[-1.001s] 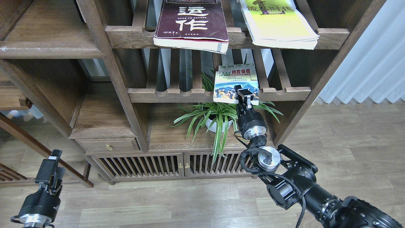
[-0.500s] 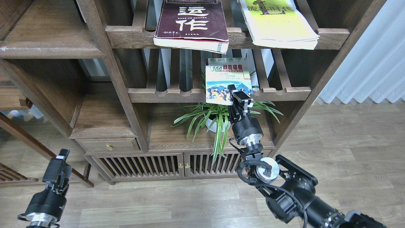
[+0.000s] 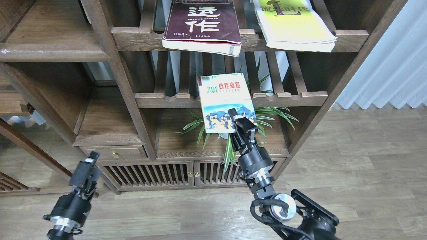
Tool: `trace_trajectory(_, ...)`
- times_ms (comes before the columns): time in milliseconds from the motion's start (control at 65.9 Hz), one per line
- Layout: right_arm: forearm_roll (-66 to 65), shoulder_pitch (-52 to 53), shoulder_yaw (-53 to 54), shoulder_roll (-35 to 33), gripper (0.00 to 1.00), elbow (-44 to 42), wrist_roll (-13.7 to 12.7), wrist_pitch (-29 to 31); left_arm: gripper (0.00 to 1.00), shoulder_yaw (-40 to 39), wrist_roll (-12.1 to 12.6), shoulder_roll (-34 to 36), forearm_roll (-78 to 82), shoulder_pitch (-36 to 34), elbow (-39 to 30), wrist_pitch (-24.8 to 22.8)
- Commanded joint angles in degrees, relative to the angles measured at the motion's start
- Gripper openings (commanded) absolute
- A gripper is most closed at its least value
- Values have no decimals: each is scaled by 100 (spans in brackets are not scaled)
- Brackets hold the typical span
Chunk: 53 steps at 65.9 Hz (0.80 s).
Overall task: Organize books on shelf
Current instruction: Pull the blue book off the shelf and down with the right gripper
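My right gripper (image 3: pixel 237 120) is shut on the lower right corner of the white "300" book (image 3: pixel 224 98). It holds the book tilted in the air, in front of the middle slatted rack (image 3: pixel 293 98). The maroon book (image 3: pixel 201 25) and the yellow-green book (image 3: pixel 293 28) lie side by side on the upper slatted rack and overhang its front rail. The solid dark-brown shelf (image 3: pixel 50 36) with its pale-scuffed front edge is at the upper left and bare. My left gripper (image 3: pixel 89 161) is low at the left, well below that shelf, dark and holding nothing visible.
A potted spider plant (image 3: pixel 203 128) stands in the compartment behind and below the held book. A drawer with a brass knob (image 3: pixel 115 155) and slatted cabinet doors (image 3: pixel 146 175) lie below. A thick upright post (image 3: pixel 113 73) separates the shelf from the racks. A white curtain (image 3: pixel 393 66) hangs at the right.
My right gripper has drawn the "300" book off the middle rack, leftward and up toward me. My left gripper has moved right and a little up.
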Motion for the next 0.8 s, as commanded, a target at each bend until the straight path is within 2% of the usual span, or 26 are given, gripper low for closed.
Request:
trace_trajectory(0,1,-175,-50,-8,0,22,-164,-1,100,220,-8,40,-6,-57,-115,0)
trace_trajectory(121,-25,-351,-50,-79,0,22,-428,-1,100,317,-17,66,-138,-92,-247,0)
trace_trajectory(227,-34,-421,-59,-97,0,4,-525,-1,100,475,-8,101,-270,-180,-291,0)
trace_trajectory(334,-104,-527,-68,-158,0,-31,-779,-1,100,765,0,224,-287,-267,-396,0)
trace_trajectory(440,-113,-606,-68,-202,0,-40,-885,-1,100,941,27,233,-296,-338,-405,0)
trace_trajectory(470,-122,-632,-77,-202,0,-40,-902,-1,100,985,79,233,-288,-355,-405,0)
trace_trajectory(546,-140,-668,-138,-202,0,-40,-990,-1,100,1099,387,242,-296,-390,-414,0)
trace_trajectory(622,-157,-694,-208,-202,0,-40,-1096,-1,100,1240,904,251,-366,-452,-405,0)
trace_trajectory(652,-157,-703,-226,-193,0,-40,-1122,-1,100,1293,1011,259,-436,-478,-405,0)
trace_trajectory(698,-157,-720,-235,-185,0,-40,-1157,-1,100,1407,1125,268,-559,-522,-405,0)
trace_trajectory(789,-166,-738,-235,-167,0,-40,-1184,-1,100,1530,1187,277,-674,-601,-414,0)
